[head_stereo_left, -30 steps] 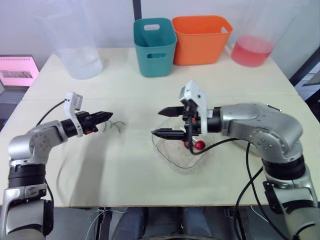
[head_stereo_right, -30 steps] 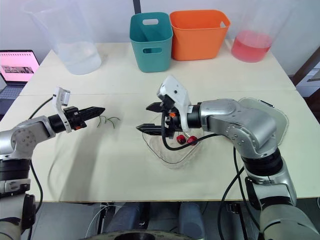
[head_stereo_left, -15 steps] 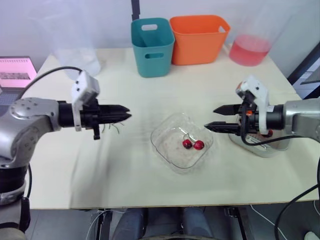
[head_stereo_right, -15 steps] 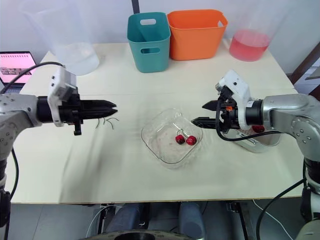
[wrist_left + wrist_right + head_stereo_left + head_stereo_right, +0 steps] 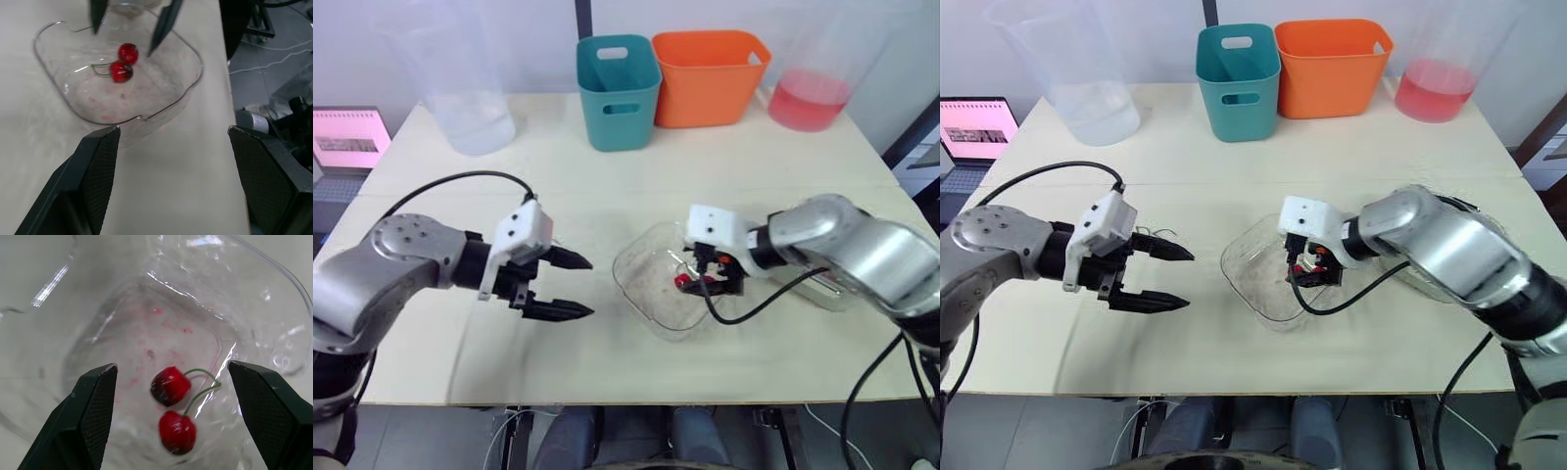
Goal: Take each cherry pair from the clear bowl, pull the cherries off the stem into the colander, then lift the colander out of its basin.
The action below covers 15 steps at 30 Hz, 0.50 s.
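Status: right gripper in the bowl over the cherry pair; left gripper standing off, empty.

Head view: I read the right gripper [image 5: 715,284] reaching down into the clear bowl [image 5: 641,305] at mid-table, right at the cherry pair [image 5: 682,281]. The left gripper [image 5: 588,287] hangs over the table [image 5: 607,186] to the left of the bowl, apart from it, spread wide and holding nothing. Loose green stems [image 5: 1157,234] lie on the table just beyond it.
Left wrist view: its fingers [image 5: 93,181] stand far apart, aimed at the bowl. The two red cherries lie on the bowl floor, joined at the stems, and the right gripper's tips hang one to each side, apart from them.
Right wrist view: the right fingers [image 5: 93,411] are released and well apart. The pair lies ungrasped between them.
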Tool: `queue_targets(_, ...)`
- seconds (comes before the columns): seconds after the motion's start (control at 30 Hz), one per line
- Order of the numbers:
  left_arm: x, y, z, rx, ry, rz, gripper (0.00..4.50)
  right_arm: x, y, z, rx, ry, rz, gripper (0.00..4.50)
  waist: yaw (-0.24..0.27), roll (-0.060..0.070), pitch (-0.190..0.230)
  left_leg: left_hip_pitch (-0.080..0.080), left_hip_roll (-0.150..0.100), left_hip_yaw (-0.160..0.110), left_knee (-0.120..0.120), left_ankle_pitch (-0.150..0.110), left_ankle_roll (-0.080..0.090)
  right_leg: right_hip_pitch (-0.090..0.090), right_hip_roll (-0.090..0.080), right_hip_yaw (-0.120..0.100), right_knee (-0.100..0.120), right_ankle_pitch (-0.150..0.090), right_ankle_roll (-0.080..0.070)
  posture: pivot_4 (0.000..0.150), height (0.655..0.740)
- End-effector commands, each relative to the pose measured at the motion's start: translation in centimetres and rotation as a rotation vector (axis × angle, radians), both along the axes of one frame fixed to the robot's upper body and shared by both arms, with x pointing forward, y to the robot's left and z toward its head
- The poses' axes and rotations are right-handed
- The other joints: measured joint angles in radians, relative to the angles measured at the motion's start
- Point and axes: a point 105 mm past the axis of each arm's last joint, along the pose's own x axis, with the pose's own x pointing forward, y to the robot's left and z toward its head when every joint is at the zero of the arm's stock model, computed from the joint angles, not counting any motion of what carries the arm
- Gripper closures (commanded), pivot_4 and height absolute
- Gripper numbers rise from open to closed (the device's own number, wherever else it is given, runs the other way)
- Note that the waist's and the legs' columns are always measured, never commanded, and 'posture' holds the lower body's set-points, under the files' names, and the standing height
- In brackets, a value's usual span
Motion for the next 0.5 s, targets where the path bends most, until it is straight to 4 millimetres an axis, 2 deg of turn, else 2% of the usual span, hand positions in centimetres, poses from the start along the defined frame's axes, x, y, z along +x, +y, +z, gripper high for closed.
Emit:
queue_targets(0.03,-0.7,-0.6,0.5,-0.012,-0.035,-0.019,0.82,0.6,0.2,-0.6,-0.068,-0.024,0.046,0.64,0.001,0.0,0.0,0.0,0.0,0.0,0.0,0.0,0.0,0.0,0.0,0.0,0.0,0.0,0.0,0.15,0.74)
queue_targets(0.17,-0.6,-0.6,0.4,-0.022,-0.049,0.011,0.82,1.7,0.2,-1.5,-0.141,-0.034,0.088,0.64,-0.002,0.0,0.0,0.0,0.0,0.0,0.0,0.0,0.0,0.0,0.0,0.0,0.0,0.0,0.0,0.15,0.74)
queue_targets(0.4,-0.5,-0.5,0.6,-0.04,-0.064,0.038,0.82,1.8,0.6,-2.1,-0.198,0.004,0.171,0.64,-0.002,0.0,0.0,0.0,0.0,0.0,0.0,0.0,-0.001,0.0,0.001,0.0,0.0,0.0,0.0,0.15,0.74)
queue_targets(0.5,-0.4,-0.6,0.6,-0.043,-0.069,0.045,0.74,1.9,1.1,-2.8,-0.213,0.005,0.192,1.56,-0.002,0.0,0.0,0.0,0.0,0.0,0.0,0.002,-0.003,0.0,0.0,0.0,0.0,0.0,0.0,0.15,0.74)
